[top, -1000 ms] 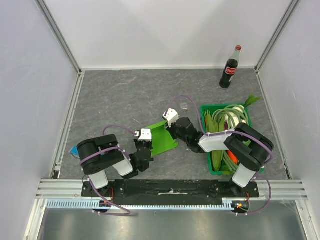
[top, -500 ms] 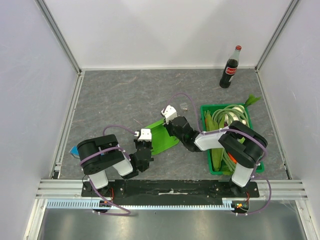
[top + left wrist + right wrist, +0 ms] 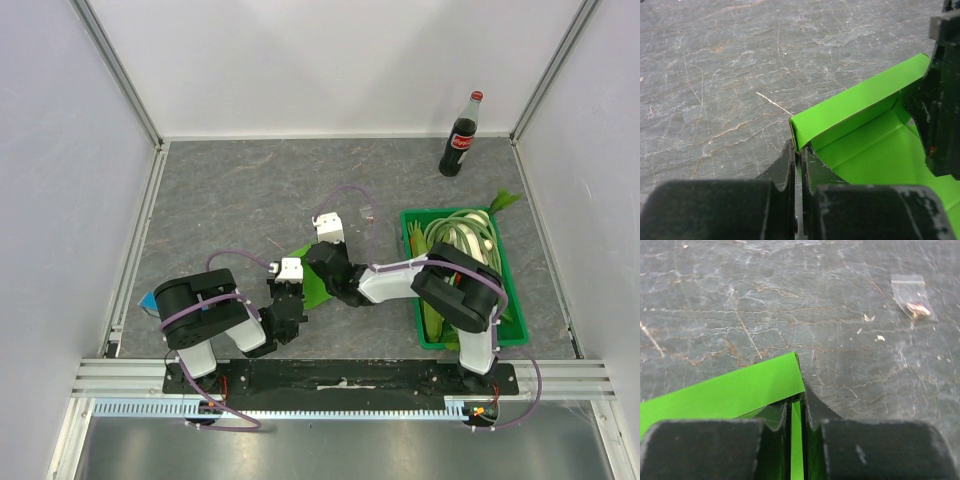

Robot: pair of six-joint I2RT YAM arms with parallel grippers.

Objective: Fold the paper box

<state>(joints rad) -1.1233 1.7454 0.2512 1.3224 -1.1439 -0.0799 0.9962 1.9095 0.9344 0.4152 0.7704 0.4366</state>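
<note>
Looking down from the top camera, I see the paper box [image 3: 316, 288] low in the centre of the frame on the grey table [image 3: 230, 200], between both arms. My left gripper [image 3: 797, 150] pinches 1 corner of its raised flap. My right gripper [image 3: 796, 407] is clenched on the flap's other end.

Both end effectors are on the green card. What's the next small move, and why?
Probably roll the right end effector inward to tip the raised flap over its crease. It and the left end effector each pinch one end of that flap on the paper box, which stands up from the flat panel.
</note>
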